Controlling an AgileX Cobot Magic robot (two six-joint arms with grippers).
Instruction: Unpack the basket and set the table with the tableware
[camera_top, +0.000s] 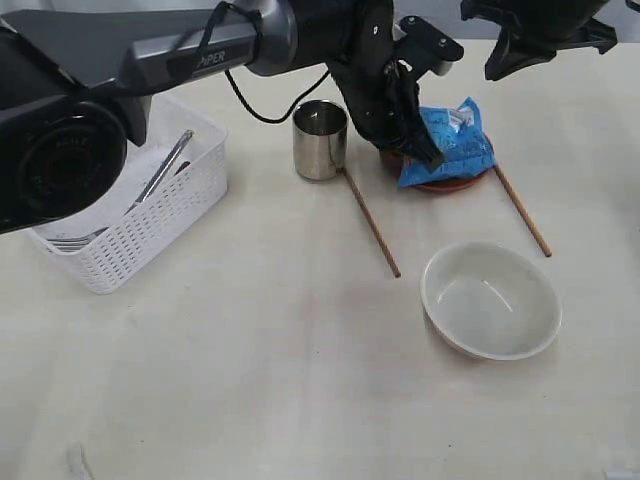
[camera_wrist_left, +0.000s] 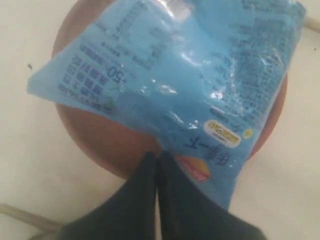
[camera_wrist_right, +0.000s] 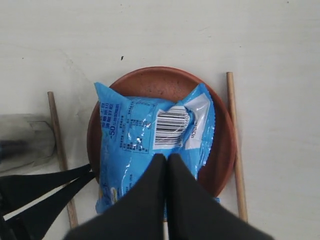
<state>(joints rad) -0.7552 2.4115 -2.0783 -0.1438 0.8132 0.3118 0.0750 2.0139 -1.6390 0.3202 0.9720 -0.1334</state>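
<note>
Blue crinkly plastic snack bag is lying across the small brown round plate on the pale cream surface, between two wooden chopsticks. The left claw is sitting clenched at the bag's edge, seemingly pinching nothing. The right claw is hovering clenched above. A shove risks sliding the slick bag or plate into the nearby steel cup. Steel cutlery is lying in the white lattice basket.

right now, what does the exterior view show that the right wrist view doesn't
Only the exterior view: the white basket with steel cutlery in it, and the off-white bowl. Only the right wrist view: the barcode on the blue bag. Both: the bag lying on the brown plate, a chopstick on each side, and the left gripper at the bag's edge.
</note>
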